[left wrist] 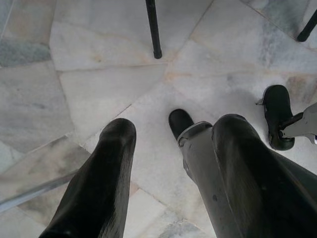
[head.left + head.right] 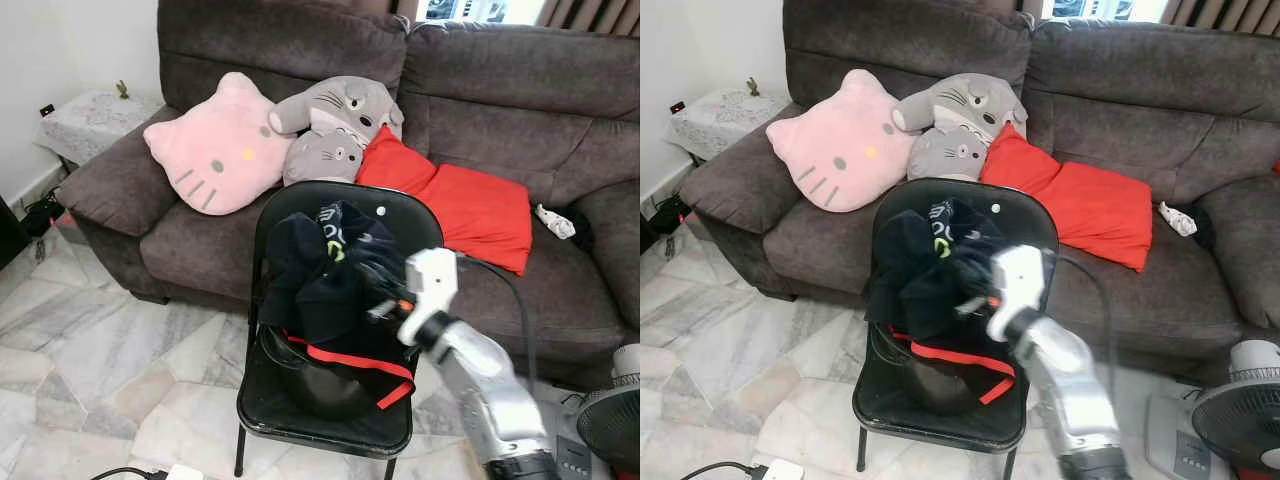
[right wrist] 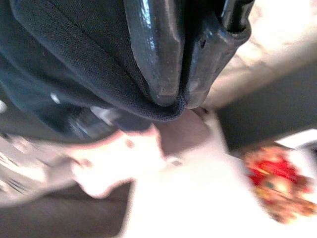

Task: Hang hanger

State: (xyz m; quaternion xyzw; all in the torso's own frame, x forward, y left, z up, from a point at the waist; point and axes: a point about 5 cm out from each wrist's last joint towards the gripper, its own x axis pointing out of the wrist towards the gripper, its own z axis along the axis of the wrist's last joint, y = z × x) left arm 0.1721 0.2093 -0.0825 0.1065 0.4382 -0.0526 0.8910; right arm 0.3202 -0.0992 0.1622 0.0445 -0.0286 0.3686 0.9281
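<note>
Grasp step, we judge: our right gripper (image 3: 173, 94) is pinched closed on the dark navy fabric garment (image 2: 325, 265) heaped on the black folding metal chair (image 2: 300, 405). No hanger discernible. Left gripper (image 1: 163, 163) hangs idle, fingers spread apart. Next: lift toward 12 o'clock, clear the chair back.

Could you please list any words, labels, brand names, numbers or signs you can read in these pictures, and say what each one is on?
No text can be read with confidence.
Dark garment on the black chair, pinched in the right hand: a green and white print near the top, too small and folded to read.
Fan base: buttons or markings, too blurred to read.
</note>
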